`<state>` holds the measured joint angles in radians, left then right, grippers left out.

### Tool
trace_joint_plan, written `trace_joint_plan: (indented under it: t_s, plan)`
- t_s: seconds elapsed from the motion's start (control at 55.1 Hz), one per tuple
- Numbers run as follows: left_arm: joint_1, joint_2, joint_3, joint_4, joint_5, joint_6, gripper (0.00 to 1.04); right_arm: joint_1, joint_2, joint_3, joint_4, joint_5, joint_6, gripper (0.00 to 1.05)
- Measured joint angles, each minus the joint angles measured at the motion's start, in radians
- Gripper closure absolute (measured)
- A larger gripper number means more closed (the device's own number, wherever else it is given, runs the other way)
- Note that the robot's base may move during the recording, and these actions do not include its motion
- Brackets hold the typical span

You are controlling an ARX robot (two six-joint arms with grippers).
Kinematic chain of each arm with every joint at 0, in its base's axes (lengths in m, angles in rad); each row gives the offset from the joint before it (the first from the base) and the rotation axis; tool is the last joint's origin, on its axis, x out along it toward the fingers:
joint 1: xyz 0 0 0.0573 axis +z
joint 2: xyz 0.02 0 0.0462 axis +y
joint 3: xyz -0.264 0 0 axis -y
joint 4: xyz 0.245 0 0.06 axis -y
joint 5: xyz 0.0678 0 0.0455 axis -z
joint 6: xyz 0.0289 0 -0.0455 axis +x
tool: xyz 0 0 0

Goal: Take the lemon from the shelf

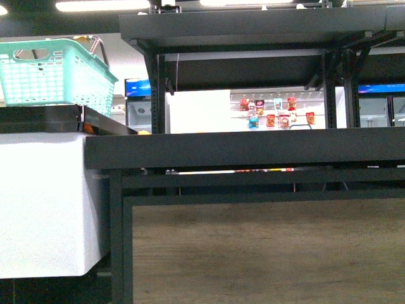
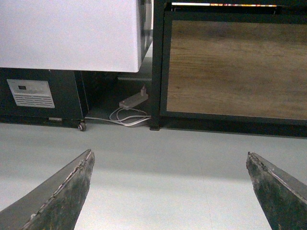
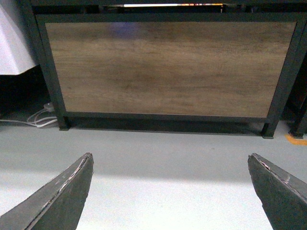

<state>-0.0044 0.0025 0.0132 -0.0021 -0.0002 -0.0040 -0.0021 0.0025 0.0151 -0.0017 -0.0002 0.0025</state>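
The shelf point(image 1: 243, 151) is a black tiered stand that fills the front view, its lower tray's raised front lip at eye level and a wood panel below. No lemon shows clearly; only a small yellow sliver point(image 1: 144, 133) peeks over the lip at the left, too small to identify. Neither arm appears in the front view. In the left wrist view my left gripper point(image 2: 169, 153) is open over bare grey floor, low in front of the stand's base. My right gripper point(image 3: 170, 155) is likewise open above the floor, facing the wood panel point(image 3: 168, 67). Nothing sits between either pair of fingers.
A teal plastic basket point(image 1: 54, 73) stands on a white cabinet point(image 1: 44, 202) left of the stand. A power strip with white cable point(image 2: 132, 103) lies on the floor between cabinet and stand. An upper tray point(image 1: 253, 28) overhangs the lower one. Snack packets point(image 1: 275, 113) hang far behind.
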Motion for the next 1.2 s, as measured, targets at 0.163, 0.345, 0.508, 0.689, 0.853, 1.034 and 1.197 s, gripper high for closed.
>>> trace_joint_plan:
  t_s: [0.163, 0.345, 0.508, 0.689, 0.853, 1.034, 1.197]
  plan:
    - [0.000, 0.000, 0.000, 0.000, 0.000, 0.000, 0.08, 0.000, 0.000, 0.000, 0.000, 0.000, 0.000, 0.08]
    - [0.000, 0.000, 0.000, 0.000, 0.000, 0.000, 0.08, 0.000, 0.000, 0.000, 0.000, 0.000, 0.000, 0.08]
    - [0.000, 0.000, 0.000, 0.000, 0.000, 0.000, 0.08, 0.000, 0.000, 0.000, 0.000, 0.000, 0.000, 0.08]
    - [0.000, 0.000, 0.000, 0.000, 0.000, 0.000, 0.08, 0.000, 0.000, 0.000, 0.000, 0.000, 0.000, 0.08]
    - [0.000, 0.000, 0.000, 0.000, 0.000, 0.000, 0.08, 0.000, 0.000, 0.000, 0.000, 0.000, 0.000, 0.08]
    - [0.000, 0.000, 0.000, 0.000, 0.000, 0.000, 0.08, 0.000, 0.000, 0.000, 0.000, 0.000, 0.000, 0.08]
    - [0.000, 0.000, 0.000, 0.000, 0.000, 0.000, 0.08, 0.000, 0.000, 0.000, 0.000, 0.000, 0.000, 0.08]
